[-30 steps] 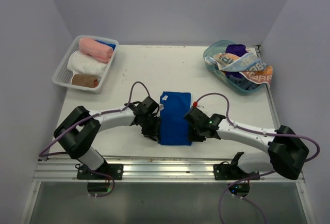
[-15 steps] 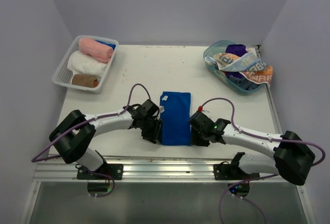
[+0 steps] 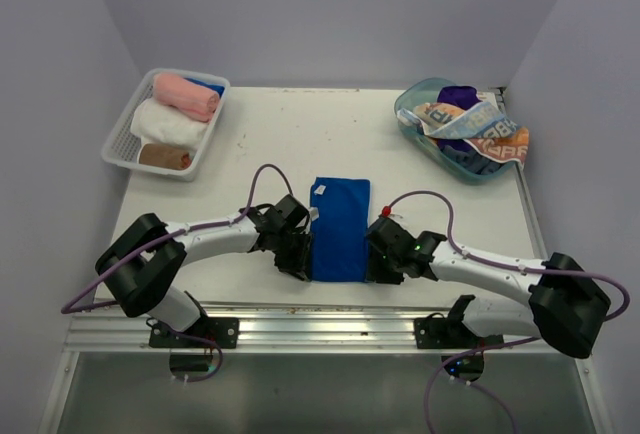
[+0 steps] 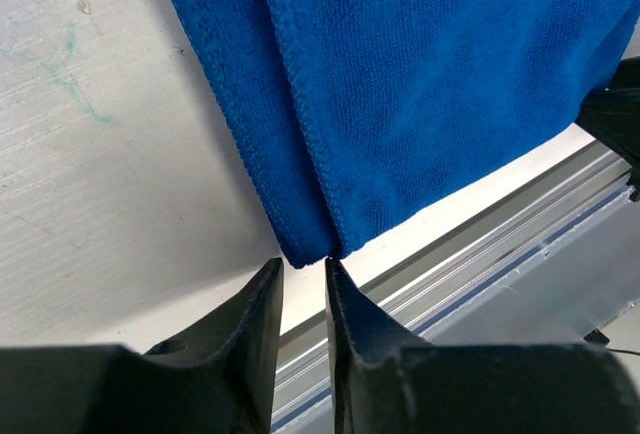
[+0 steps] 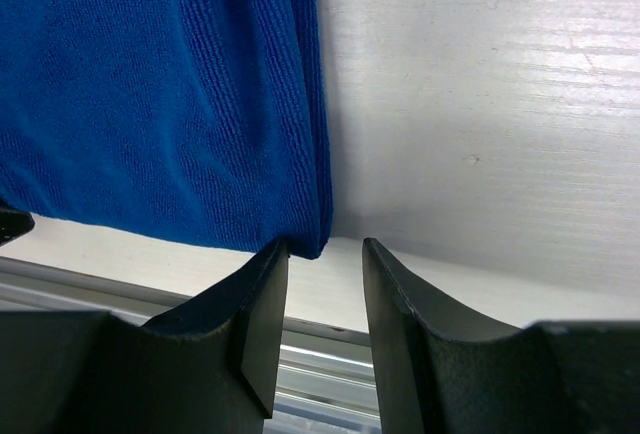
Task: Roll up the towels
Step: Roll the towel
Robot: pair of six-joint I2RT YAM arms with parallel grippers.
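A royal blue towel (image 3: 339, 229) lies folded flat as a long strip at the middle of the table, a white tag at its far end. My left gripper (image 3: 300, 262) sits at its near left corner. In the left wrist view the jaws (image 4: 304, 264) stand narrowly open, and the blue towel's (image 4: 420, 84) corner just meets their tips. My right gripper (image 3: 378, 266) sits at the near right corner. Its jaws (image 5: 325, 246) are open wider, and the towel's (image 5: 150, 84) corner touches the left fingertip.
A white mesh basket (image 3: 120, 139) at the back left holds rolled pink (image 3: 186, 95), white (image 3: 166, 124) and brown (image 3: 165, 157) towels. A teal tub (image 3: 410, 114) at the back right holds a printed towel (image 3: 480, 129) and a purple one (image 3: 460, 96). The table's metal rail (image 3: 330, 324) runs just on the near side of the grippers.
Both grippers are still at the towel's near corners. The towel lies as flat as before at its near end.
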